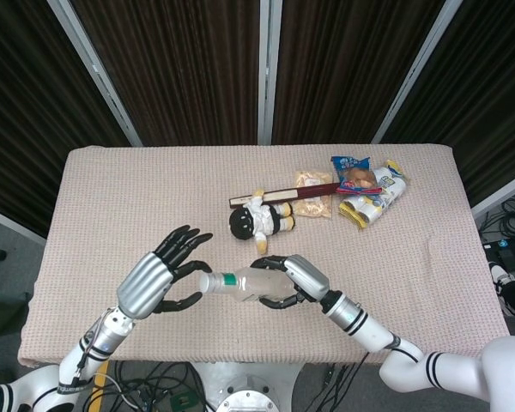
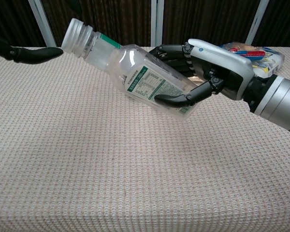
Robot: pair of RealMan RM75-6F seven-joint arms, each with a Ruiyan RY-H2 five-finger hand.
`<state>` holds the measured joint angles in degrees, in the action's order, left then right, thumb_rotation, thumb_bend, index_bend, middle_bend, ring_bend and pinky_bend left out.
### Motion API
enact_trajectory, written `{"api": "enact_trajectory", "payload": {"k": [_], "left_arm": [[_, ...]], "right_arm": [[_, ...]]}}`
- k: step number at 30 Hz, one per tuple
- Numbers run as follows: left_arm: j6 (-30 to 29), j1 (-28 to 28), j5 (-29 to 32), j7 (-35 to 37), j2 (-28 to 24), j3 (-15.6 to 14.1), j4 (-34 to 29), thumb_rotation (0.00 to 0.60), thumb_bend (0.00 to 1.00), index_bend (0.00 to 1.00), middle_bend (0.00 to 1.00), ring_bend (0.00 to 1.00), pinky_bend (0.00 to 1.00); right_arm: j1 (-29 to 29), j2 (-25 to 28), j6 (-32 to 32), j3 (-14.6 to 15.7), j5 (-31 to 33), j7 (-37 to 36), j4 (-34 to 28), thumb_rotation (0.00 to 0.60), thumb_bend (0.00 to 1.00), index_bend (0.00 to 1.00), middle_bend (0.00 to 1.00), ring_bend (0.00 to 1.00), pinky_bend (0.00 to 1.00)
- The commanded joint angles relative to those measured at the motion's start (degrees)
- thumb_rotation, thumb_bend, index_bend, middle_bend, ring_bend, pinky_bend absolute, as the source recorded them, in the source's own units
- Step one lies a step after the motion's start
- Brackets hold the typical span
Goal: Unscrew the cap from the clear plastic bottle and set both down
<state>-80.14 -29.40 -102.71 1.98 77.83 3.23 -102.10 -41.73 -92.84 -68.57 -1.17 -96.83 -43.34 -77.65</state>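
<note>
My right hand (image 1: 287, 281) (image 2: 208, 77) grips the clear plastic bottle (image 1: 240, 283) (image 2: 140, 79) around its body and holds it above the table, tilted with the neck up and pointing toward my left. Its pale cap (image 1: 204, 282) (image 2: 73, 36) is still on the neck. My left hand (image 1: 159, 275) is spread right at the cap, fingers apart on either side of it. In the chest view only a dark fingertip (image 2: 36, 54) of that hand shows, its tip just beside the cap. Contact with the cap cannot be told.
A small black and white toy figure (image 1: 259, 221) lies behind the bottle. A dark red stick-like item (image 1: 283, 194) and several snack packets (image 1: 365, 190) lie at the far right of the beige cloth-covered table (image 1: 112, 197).
</note>
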Motion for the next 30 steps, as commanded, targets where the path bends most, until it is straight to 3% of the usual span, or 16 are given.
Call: {"api": "enact_trajectory", "payload": {"k": [1, 30], "left_arm": [[0.38, -0.12, 0.09, 0.19, -0.23, -0.13, -0.17, 0.6, 0.27, 0.38, 0.04, 0.02, 0.0], [0.91, -0.6, 1.27, 3.53, 0.47, 0.08, 0.1, 0.6, 0.34, 0.45, 0.04, 0.02, 0.0]], "right_arm": [[-0.05, -0.06, -0.13, -0.02, -0.08, 0.01, 0.19, 0.6, 0.53, 0.59, 0.51, 0.36, 0.5], [0.08, -1.0, -0.91, 0.21, 0.2, -0.32, 1.36, 0.6, 0.54, 0.59, 0.51, 0.36, 0.5]]}}
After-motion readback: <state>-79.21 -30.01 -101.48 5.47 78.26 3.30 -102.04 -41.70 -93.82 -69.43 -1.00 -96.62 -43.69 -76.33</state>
